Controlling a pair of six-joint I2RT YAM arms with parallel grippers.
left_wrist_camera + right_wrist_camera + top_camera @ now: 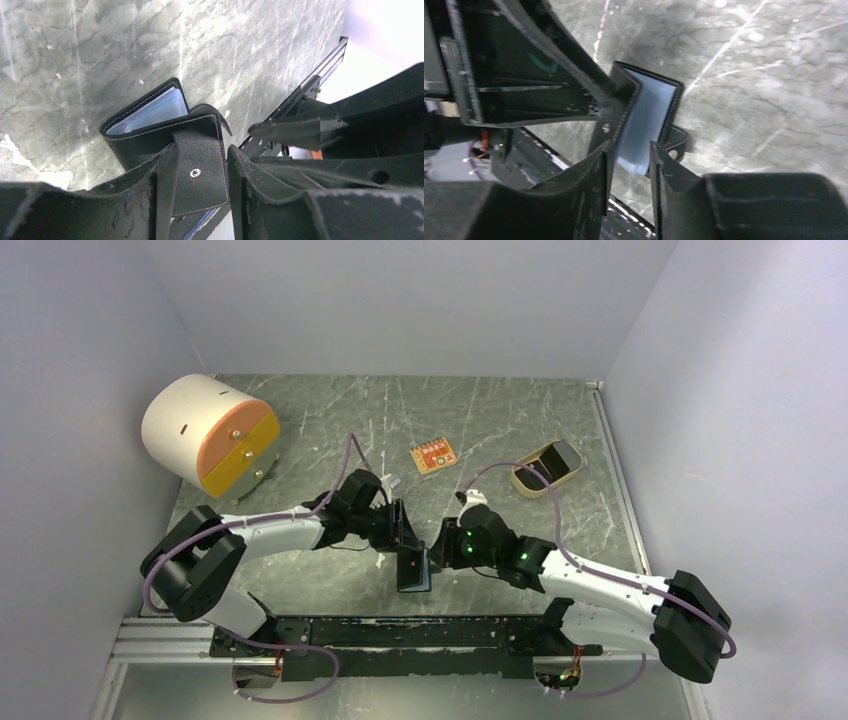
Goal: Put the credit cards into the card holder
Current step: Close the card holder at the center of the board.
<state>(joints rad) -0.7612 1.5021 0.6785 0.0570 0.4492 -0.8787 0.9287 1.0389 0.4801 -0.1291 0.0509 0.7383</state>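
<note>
The card holder (pixel 413 567) is a black wallet standing half open on the table near the front edge, its bluish pockets (pixel 646 120) showing. My left gripper (pixel 399 528) is at its far side. In the left wrist view the left gripper (pixel 200 150) is open, with the wallet's cover and its snap button (pixel 200 170) lying between its fingers. My right gripper (pixel 441 544) comes from the right; it (pixel 629 145) is open, its tips on either side of the lower end of the pockets, with a gap on the left. The dark credit cards (pixel 556 457) lie in a tan oval tray (pixel 525 481) at the back right.
A white round box (pixel 195 420) with orange and yellow drawers stands at the back left. A small orange board (pixel 433 455) lies behind the grippers. The black rail (pixel 420 632) of the arm bases runs along the front edge. Walls close in on three sides.
</note>
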